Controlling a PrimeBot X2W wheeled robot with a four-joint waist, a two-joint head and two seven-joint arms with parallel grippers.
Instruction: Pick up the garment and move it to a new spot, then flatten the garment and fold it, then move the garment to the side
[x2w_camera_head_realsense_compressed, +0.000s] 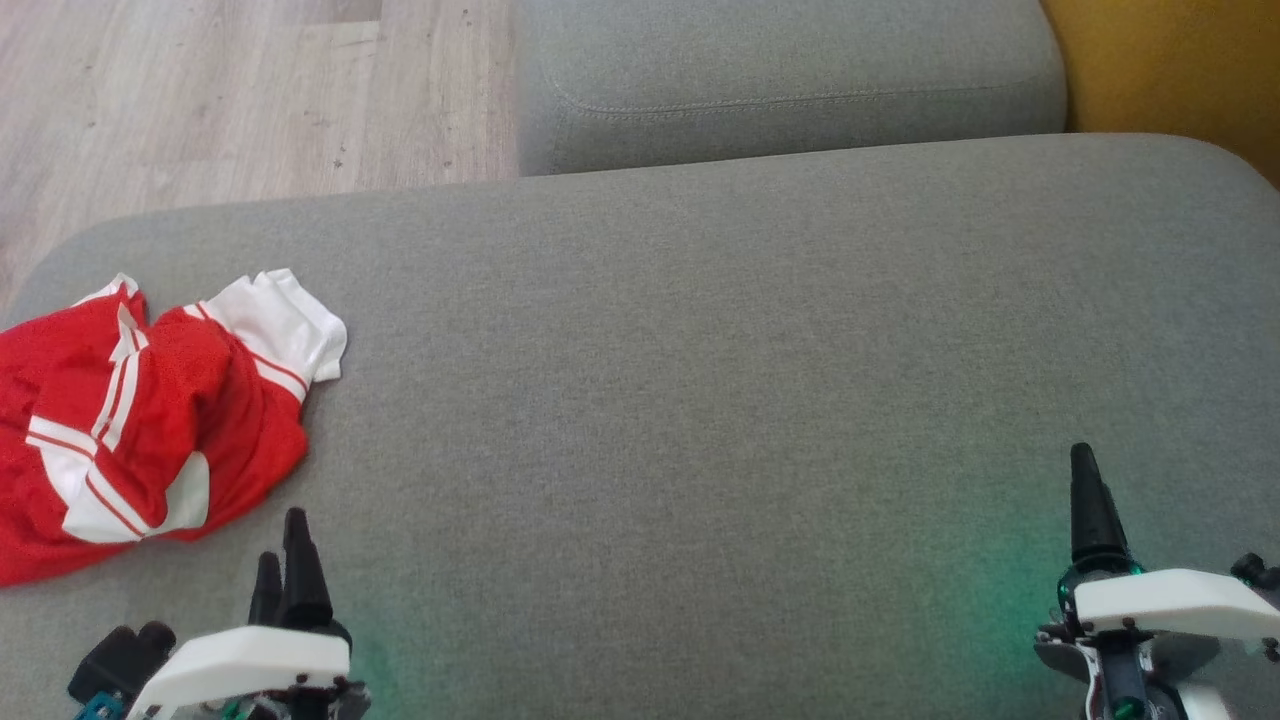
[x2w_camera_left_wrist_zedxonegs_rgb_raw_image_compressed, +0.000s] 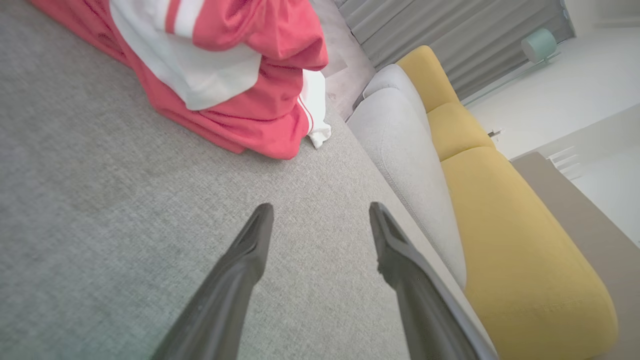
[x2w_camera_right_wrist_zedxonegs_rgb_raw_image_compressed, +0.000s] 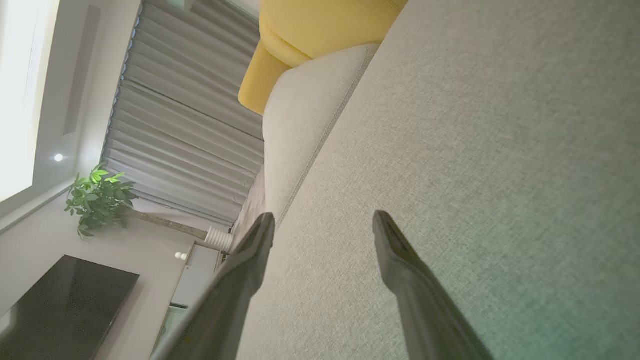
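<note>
Red garment (x2w_camera_head_realsense_compressed: 140, 420) (x2w_camera_left_wrist_zedxonegs_rgb_raw_image_compressed: 235, 75) with white panels and thin red-and-white stripes, crumpled in a loose heap, not yet flattened or folded. Placed at the left edge of the grey cushion (x2w_camera_head_realsense_compressed: 700, 350), toward its near left corner. One white striped part turned toward the far side, the left part cut off by the head view's border. Not held, not touched by either arm.

Near the heap's near right hem, parted from it by a strip of bare fabric: left gripper (x2w_camera_head_realsense_compressed: 282, 545) (x2w_camera_left_wrist_zedxonegs_rgb_raw_image_compressed: 320, 212), at the cushion's near edge. Long dark fingers (x2w_camera_left_wrist_zedxonegs_rgb_raw_image_compressed: 240, 270) spread wide, empty, pointing toward the far edge. In the left wrist view, heap ahead of the fingertips and off to one side, plain grey weave under and between them.

Well apart from the garment, by the near right corner of the same cushion: right gripper (x2w_camera_right_wrist_zedxonegs_rgb_raw_image_compressed: 325, 220). Jaws likewise parted wide with nothing in them, bare weave below, a faint green glow (x2w_camera_head_realsense_compressed: 1010, 590) on the fabric beside it.

Beyond the far edge, close against it: second grey cushion (x2w_camera_head_realsense_compressed: 780, 80) with a stitched seam. To its right, a yellow cushion (x2w_camera_head_realsense_compressed: 1170, 70). To its left and past the far left corner, pale wooden floor (x2w_camera_head_realsense_compressed: 200, 90). Farther off in the right wrist view: pleated grey curtain (x2w_camera_right_wrist_zedxonegs_rgb_raw_image_compressed: 180, 115), potted plant (x2w_camera_right_wrist_zedxonegs_rgb_raw_image_compressed: 100, 197), dark screen (x2w_camera_right_wrist_zedxonegs_rgb_raw_image_compressed: 65, 300).
</note>
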